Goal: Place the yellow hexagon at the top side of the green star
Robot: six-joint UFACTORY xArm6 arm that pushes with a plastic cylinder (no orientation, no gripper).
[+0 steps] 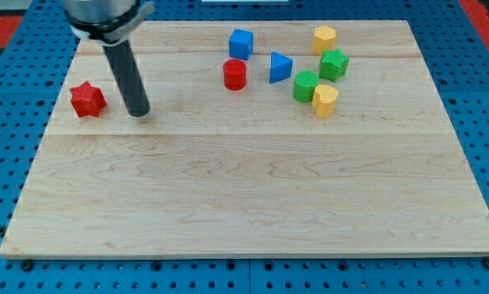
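The yellow hexagon (324, 38) lies near the board's top edge at the view's right. The green star (334, 64) sits just below it, close to it and slightly to the right. My tip (138, 113) rests on the board far to the view's left, beside the red star (87, 99), which lies to its left. The tip touches no block.
A second green block (305, 85) and a yellow heart-like block (324, 100) cluster just below-left of the green star. A blue triangle (280, 67), a red cylinder (235, 73) and a blue cube (241, 43) lie left of them. The wooden board (244, 196) sits on blue pegboard.
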